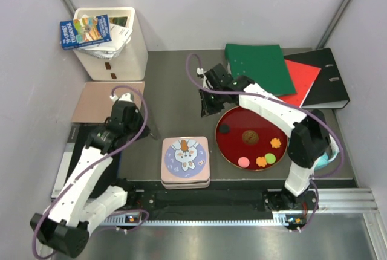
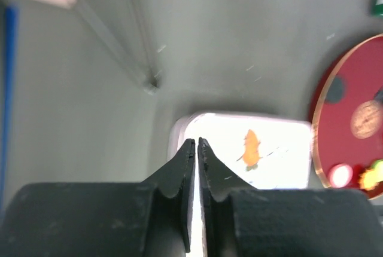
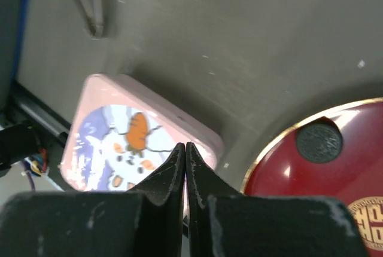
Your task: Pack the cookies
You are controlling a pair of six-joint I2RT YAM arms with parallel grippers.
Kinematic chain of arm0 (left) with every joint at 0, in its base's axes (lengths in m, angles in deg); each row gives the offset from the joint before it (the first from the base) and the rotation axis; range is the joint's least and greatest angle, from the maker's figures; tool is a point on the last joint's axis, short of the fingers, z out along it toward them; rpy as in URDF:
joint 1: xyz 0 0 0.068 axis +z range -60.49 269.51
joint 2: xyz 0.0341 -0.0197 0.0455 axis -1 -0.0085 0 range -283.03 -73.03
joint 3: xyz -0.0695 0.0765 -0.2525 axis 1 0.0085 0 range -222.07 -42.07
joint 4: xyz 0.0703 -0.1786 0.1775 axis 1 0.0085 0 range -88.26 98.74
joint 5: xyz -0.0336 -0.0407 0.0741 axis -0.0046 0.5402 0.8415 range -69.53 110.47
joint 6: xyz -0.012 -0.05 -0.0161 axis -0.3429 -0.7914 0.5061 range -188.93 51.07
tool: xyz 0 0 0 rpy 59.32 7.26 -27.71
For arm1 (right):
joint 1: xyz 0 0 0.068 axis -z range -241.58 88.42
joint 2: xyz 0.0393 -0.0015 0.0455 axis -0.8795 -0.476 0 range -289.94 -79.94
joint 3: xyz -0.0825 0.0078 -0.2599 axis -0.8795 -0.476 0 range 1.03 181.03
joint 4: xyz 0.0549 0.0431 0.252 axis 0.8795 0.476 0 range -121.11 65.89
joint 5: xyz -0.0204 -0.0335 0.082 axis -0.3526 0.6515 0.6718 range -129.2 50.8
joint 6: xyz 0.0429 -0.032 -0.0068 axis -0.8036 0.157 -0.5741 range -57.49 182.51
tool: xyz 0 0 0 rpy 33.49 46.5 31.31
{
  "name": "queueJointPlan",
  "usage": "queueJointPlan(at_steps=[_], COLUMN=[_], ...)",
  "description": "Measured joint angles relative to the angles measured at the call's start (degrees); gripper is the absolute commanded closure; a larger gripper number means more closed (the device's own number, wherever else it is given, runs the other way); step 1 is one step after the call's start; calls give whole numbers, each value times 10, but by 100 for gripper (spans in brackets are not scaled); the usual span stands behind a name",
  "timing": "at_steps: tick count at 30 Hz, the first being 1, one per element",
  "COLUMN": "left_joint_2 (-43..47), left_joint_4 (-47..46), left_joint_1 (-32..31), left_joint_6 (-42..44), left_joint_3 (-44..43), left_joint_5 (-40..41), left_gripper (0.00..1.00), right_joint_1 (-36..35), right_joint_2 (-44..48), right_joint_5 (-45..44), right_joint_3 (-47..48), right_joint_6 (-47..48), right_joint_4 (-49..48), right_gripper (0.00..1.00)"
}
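My right gripper (image 3: 184, 147) is clenched, its two black fingers pressed together with nothing between them. It hangs over the grey table (image 1: 175, 100), just off the far left rim of the round red plate with the gold edge (image 1: 234, 146). My left gripper (image 2: 196, 143) is closed down to a thin slit and also holds nothing. Its tips point toward the far edge of the square pink tin with the rabbit and carrot picture (image 1: 185, 162).

The cookies (image 1: 250, 136) all lie on the red plate. I count five:
- a black round (image 1: 224, 129) at the left
- an orange flower (image 1: 276, 143) at the right
- a pink round (image 1: 243, 161), an orange piece (image 1: 261, 161) and a green round (image 1: 270, 158) along the near edge

The tin sits just left of the plate with its lid on. A green folder (image 1: 260, 66) lies beyond the plate.
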Motion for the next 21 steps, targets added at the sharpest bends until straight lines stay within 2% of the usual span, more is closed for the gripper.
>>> queueJointPlan(at_steps=[7,13,21], left_joint_2=[94,118,132], left_joint_4=[71,103,126], left_joint_1=[-3,-3,-3], left_joint_6=[-5,-20,-37], left_joint_3=[34,39,50], left_joint_5=[0,-10,-12], left_gripper=[100,100,100], right_joint_1=[54,59,59], right_joint_2=[-54,-66,-87], right_joint_5=[31,63,107], right_joint_3=[0,-9,-75], right_joint_6=[18,25,24], right_joint_4=[40,41,21], right_gripper=[100,100,100])
